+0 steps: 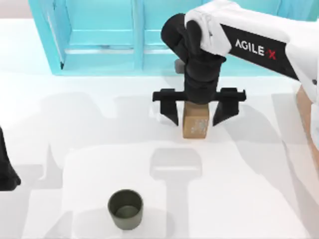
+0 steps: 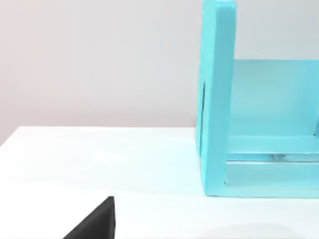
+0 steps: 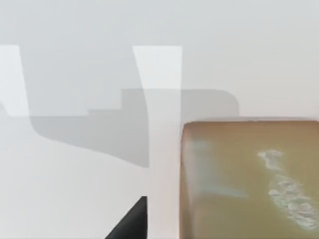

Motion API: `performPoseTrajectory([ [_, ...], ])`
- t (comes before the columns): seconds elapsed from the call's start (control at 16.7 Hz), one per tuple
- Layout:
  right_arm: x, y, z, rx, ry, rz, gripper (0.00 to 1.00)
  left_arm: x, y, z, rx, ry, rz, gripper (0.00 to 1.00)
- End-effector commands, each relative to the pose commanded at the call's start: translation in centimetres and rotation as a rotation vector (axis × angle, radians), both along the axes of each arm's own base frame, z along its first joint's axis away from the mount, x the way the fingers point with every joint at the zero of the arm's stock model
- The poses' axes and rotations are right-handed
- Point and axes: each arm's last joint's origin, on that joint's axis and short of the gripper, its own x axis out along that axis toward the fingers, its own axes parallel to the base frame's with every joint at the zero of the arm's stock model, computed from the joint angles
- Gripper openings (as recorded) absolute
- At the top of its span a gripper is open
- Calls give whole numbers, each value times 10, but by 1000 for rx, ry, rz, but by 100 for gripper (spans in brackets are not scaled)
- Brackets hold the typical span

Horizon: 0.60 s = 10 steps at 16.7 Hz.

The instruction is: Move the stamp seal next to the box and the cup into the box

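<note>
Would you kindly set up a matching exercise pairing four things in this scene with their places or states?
Things:
1. stamp seal
2. cup
3. right claw
4. left claw

Places or states:
A. at the table's left edge
B. open, straddling the block
C. near the front edge, standing upright
D. between two black fingers

Pairs: 1-D, 2-C, 3-B, 4-A

The stamp seal [image 1: 194, 125] looks like tan-brown wood with a smooth, faintly satiny face; the right wrist view shows whitish, slightly rough markings on it [image 3: 249, 179]. The cup [image 1: 125, 209] near the worktop's front edge is matt dark olive, with the look of glazed ceramic or plastic. The worktop [image 1: 75, 124] is smooth, matt white. The shelf unit [image 1: 99, 35] along its back edge has a smooth turquoise painted finish. The right pincer [image 1: 198, 112] is matt black plastic, its arm shell glossy white.
</note>
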Motion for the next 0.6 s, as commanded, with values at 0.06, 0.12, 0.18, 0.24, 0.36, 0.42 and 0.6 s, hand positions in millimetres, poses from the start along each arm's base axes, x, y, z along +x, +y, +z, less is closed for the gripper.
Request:
performPoseTrajectory([
  [0.06,0,0,0,0,0,0,55,0,0,0,0,0,0,100],
  [0.12,0,0,0,0,0,0,47,0,0,0,0,0,0,100],
  [0.18,0,0,0,0,0,0,40,0,0,0,0,0,0,100],
  [0.24,0,0,0,0,0,0,32,0,0,0,0,0,0,100],
  [0.36,0,0,0,0,0,0,17,0,0,0,0,0,0,100],
  [0.42,0,0,0,0,0,0,10,0,0,0,0,0,0,100],
  [0.6,0,0,0,0,0,0,0,0,0,0,0,0,0,100],
])
